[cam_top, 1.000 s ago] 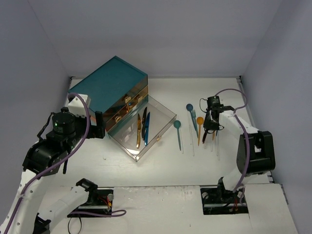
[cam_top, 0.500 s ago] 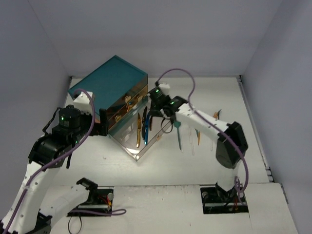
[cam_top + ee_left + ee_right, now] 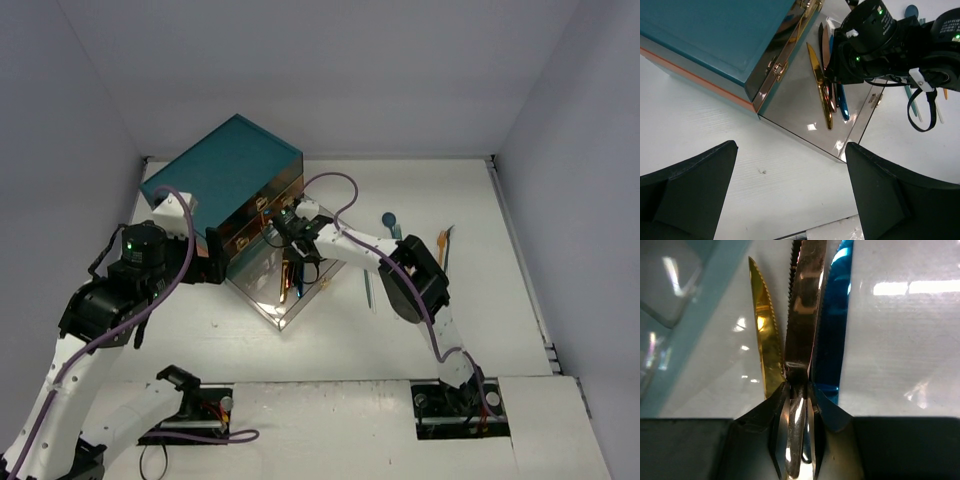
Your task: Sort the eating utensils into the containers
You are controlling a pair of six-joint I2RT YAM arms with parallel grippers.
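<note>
Knife (image 3: 805, 315) pinched in right gripper (image 3: 797, 390), over drawer (image 3: 900, 340)

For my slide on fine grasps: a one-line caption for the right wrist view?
Right gripper shut on a bronze knife, between a gold knife and a blue knife in the clear drawer.

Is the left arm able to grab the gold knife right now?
Probably not cleanly. The left gripper is open and near, and the drawer is open-topped, but the right gripper is shut on a dark knife right beside the gold knife, so they would likely bump.
</note>
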